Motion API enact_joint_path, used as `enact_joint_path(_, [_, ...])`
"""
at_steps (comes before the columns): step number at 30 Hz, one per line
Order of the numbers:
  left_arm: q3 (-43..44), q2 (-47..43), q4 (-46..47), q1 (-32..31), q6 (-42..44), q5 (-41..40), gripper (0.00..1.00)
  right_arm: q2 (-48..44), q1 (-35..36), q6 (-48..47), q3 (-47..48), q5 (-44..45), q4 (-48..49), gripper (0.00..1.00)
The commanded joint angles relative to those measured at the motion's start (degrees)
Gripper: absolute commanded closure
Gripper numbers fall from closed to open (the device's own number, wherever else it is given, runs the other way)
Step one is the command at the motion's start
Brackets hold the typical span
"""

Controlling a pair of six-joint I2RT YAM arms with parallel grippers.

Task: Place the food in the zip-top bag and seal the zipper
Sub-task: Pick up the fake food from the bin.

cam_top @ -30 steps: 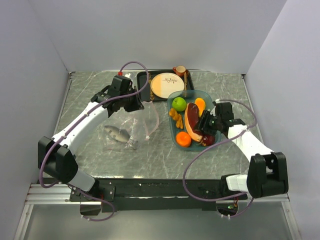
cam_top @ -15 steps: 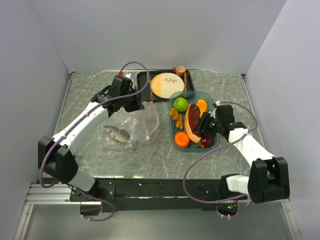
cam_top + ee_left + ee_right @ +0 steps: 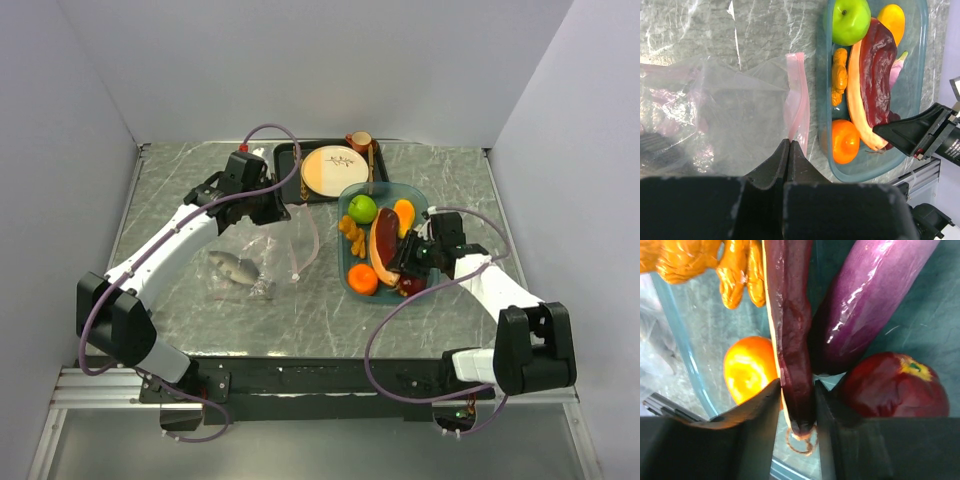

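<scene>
Contact was made at the right gripper (image 3: 797, 400), pinched on the near tip of the long dark-red toy slice (image 3: 790, 315), evidently to lift it from the teal translucent oval tray (image 3: 912, 100). The left gripper (image 3: 789, 150), pressed together on the large clear crinkly zip-top bag (image 3: 740, 115) beside its pale pink zipper strip (image 3: 797, 100), held the mouth raised off the marbled surface (image 3: 450, 170), probably for loading. Since a second earlier, the right gripper had crept down the slice; the left arm had stayed put.
</scene>
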Motion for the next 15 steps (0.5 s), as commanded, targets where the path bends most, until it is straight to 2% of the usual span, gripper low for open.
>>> enact_joint_path(1, [1.3, 0.2, 1.4, -0.4, 0.8, 0.8, 0.99, 1.1, 0.0, -2.0, 1.4, -2.1, -0.5, 0.77])
enact_joint_path(3, [1.3, 0.2, 1.4, -0.4, 1.0, 0.8, 0.99, 1.3, 0.0, -3.4, 2.6, -2.6, -1.3, 0.9])
enact_joint_path(10, [1.0, 0.2, 1.5, -0.6, 0.6, 1.0, 0.99, -4.8, 0.0, -4.0, 6.1, -2.8, -3.0, 0.95])
enact_joint_path(15, [2.2, 0.9, 1.4, -1.1, 1.0, 1.5, 0.99, -8.4, 0.0, -5.0, 9.2, 0.2, -7.9, 0.96])
